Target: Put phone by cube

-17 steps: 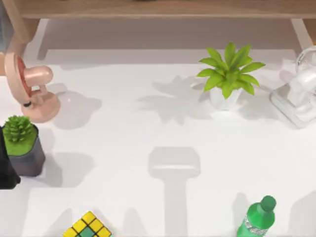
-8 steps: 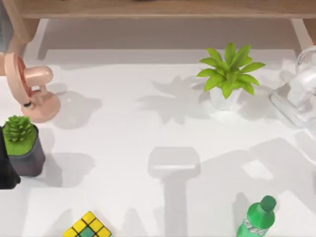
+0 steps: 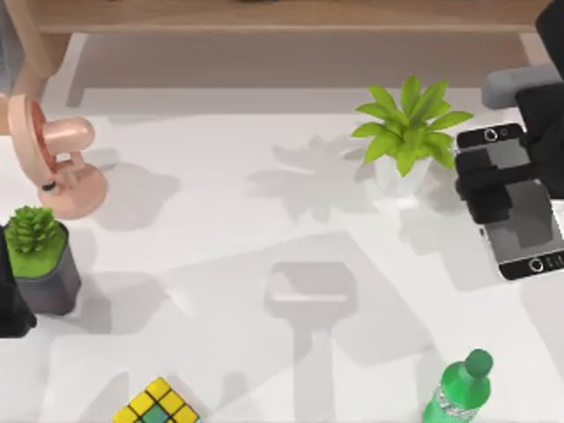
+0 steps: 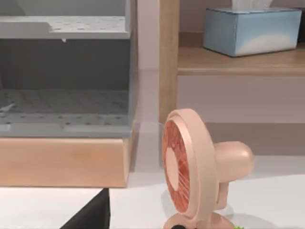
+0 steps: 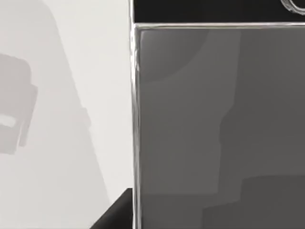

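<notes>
The phone [image 3: 520, 216], black-faced with a grey screen and thin white rim, hangs above the table's right side, just right of the leafy plant. My right gripper [image 3: 490, 190] reaches in from the right edge and is shut on the phone, its dark fingers crossing the upper half of the phone. Up close in the right wrist view, the phone's screen [image 5: 214, 124] is all I see beside the white tabletop. The yellow-and-green cube [image 3: 157, 406] sits at the front left, cut by the picture's lower edge. My left arm [image 3: 9, 304] is parked at the left edge.
A pink desk fan [image 3: 55, 159] stands at the left, with a succulent in a grey pot [image 3: 40, 263] in front of it. A leafy plant in a white pot [image 3: 407, 132] is at the back right and a green bottle [image 3: 458, 389] at the front right. A wooden shelf [image 3: 282, 13] runs along the back.
My right arm has come into the top view with the phone in its grip, raised over the spot where the white stand stood. Its shadow has spread across the table's middle.
</notes>
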